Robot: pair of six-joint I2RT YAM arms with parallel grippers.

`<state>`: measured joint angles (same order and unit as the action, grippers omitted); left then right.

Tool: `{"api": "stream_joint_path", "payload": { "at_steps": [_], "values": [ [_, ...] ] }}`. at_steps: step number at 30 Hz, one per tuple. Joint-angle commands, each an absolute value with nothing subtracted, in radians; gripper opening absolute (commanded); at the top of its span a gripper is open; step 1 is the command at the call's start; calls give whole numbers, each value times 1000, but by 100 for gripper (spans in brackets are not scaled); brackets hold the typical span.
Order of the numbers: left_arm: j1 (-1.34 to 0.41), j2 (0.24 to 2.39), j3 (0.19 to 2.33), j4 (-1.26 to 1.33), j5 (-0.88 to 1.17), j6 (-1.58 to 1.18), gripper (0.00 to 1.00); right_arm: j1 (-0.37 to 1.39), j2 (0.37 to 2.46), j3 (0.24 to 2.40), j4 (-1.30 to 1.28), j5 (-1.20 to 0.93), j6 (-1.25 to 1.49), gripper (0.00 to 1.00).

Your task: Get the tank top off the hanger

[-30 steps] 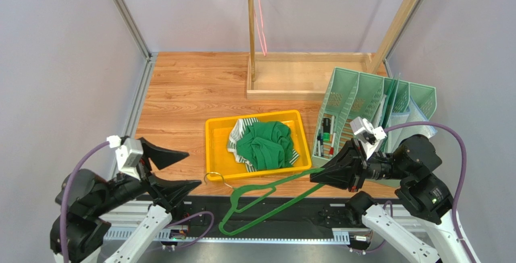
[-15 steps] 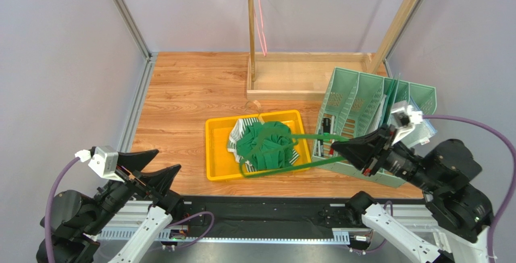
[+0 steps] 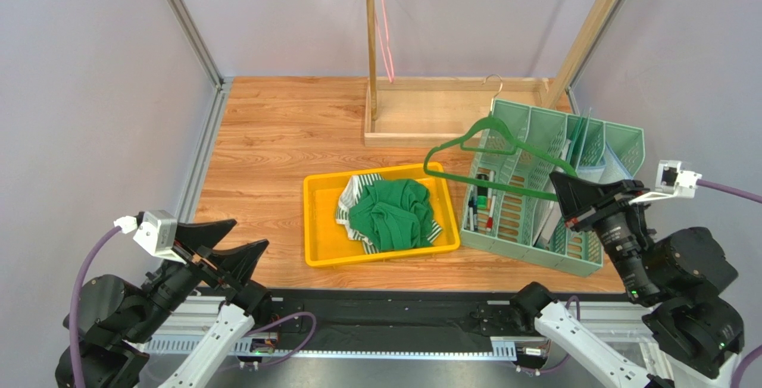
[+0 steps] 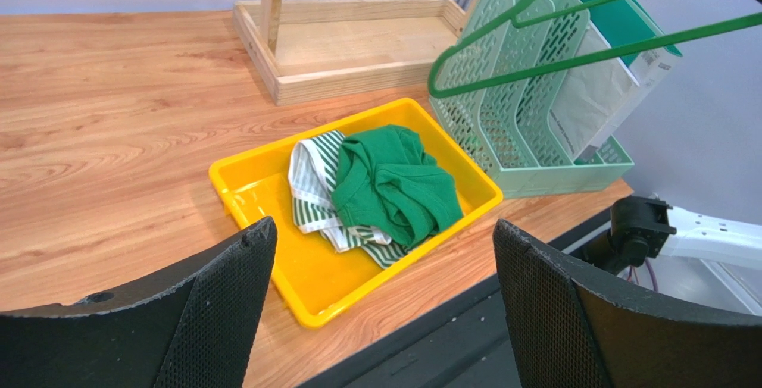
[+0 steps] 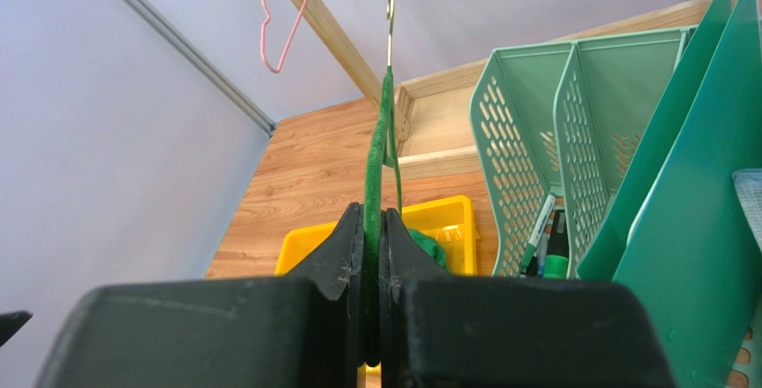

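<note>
Tank top (image 3: pixel 392 214), green with striped green-and-white fabric showing at its left edge, is seen crumpled in a heap inside a yellow tray (image 3: pixel 310 218) at the middle of the overhead view, fully off the hanger (image 5: pixel 374 183). The tray is set on the wooden table (image 3: pixel 268 138), just left of a mint-green file organiser (image 3: pixel 537 138) in which pens and folders are stood. The bare green hanger is held in the air at the right of centre, over the organiser's left end, with its metal hook pointed towards the top of the frame near a wooden stand (image 3: pixel 429 120). The hanger is pinched at its right end by the right gripper (image 3: pixel 556 193), whose jaws are pressed flat against the plastic from both sides, as is shown edge-on in the right wrist view. The left gripper (image 3: pixel 250 234) is seen at the lower left of the overhead view, high over the near table edge, with its jaws spread wide and nothing between them; in its own wrist view the tray and the tank top are framed between the two fingers, well apart from them. A thin pink hanger (image 3: pixel 386 31) is hung at the top centre of the frame, beside the stand's upright post
</note>
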<state>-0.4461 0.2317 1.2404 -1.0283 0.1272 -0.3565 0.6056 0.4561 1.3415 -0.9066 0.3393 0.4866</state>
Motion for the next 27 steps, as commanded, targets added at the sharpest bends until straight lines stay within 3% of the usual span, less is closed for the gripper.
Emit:
{"api": "stream_joint_path", "payload": {
  "at_steps": [1, 17, 27],
  "values": [
    [-445, 258, 1255, -1005, 147, -385, 94, 607, 482, 1269, -672, 422, 473, 0],
    [-445, 216, 1192, -1025, 178, -483, 91, 606, 781, 1080, 292, 463, 334, 0],
    [-445, 202, 1180, -1072, 150, -514, 90, 606, 977, 1207, 528, 439, 328, 0]
  ]
}}
